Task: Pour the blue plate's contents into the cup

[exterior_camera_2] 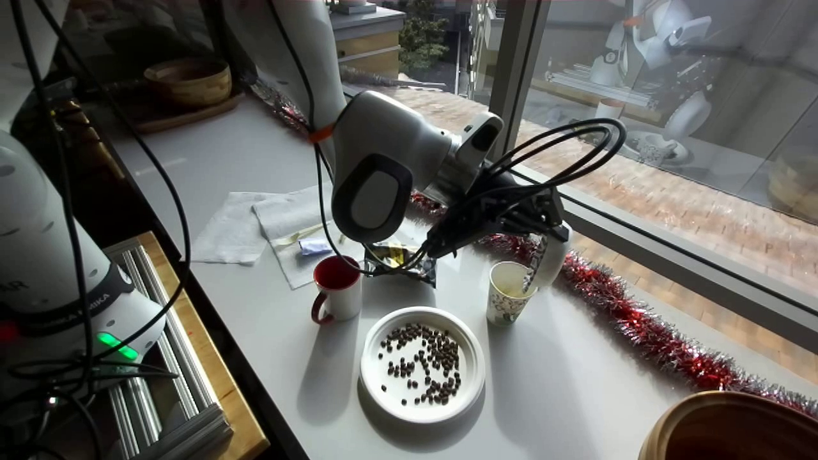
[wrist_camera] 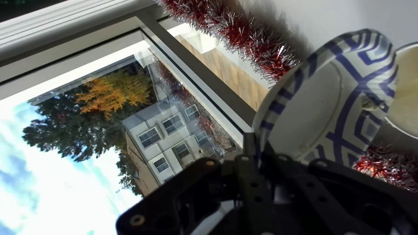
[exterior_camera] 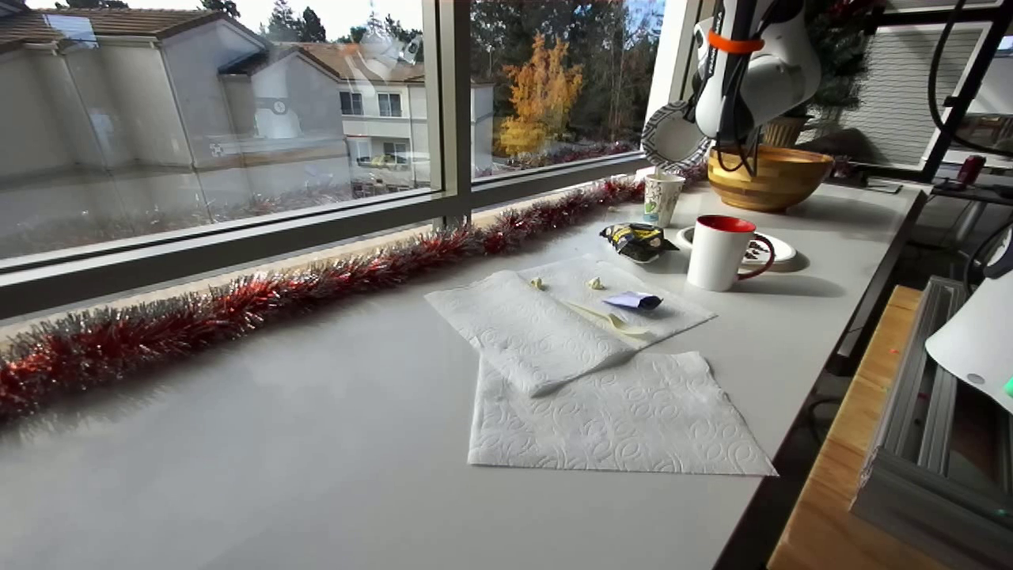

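Presently, the hand [wrist_camera: 259, 150] is gripping the rim of the blue plate [wrist_camera: 321, 104], right in the wrist view; the plate is standing steeply tilted, bearing a pale piece [wrist_camera: 369, 103], and overhanging the mouth of the paper cup [exterior_camera_2: 503, 308].

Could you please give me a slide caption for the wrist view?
Tilted plate in the gripper, a pale morsel on its face, the cup partly hidden behind it.
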Robot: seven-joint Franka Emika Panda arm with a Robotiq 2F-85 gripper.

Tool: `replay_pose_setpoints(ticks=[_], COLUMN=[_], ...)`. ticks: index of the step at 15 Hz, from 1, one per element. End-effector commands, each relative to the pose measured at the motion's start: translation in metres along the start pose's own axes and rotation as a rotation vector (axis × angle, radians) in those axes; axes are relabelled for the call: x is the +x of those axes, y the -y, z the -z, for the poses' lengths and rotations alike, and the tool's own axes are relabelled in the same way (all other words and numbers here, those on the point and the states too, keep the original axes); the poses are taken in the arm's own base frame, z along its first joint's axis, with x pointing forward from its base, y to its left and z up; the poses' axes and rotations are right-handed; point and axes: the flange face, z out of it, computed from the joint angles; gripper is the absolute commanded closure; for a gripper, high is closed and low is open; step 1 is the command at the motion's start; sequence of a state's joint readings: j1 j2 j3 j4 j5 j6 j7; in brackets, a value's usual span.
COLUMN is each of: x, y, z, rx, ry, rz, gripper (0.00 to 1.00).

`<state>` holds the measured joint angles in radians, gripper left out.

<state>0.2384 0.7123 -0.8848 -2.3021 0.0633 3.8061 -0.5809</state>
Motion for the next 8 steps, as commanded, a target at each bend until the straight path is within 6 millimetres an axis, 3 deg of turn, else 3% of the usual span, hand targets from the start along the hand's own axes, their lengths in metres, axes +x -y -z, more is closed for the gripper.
replay_pose_setpoints(ticks=[1,8], x=[-0.003,-0.009], y=[0.003,0.012], z=[0.008,0.022], rx=[-0.044,-0.144], ry=[-0.027,-0.090], rz=[0.028,0.081], gripper=[0.98,0.99])
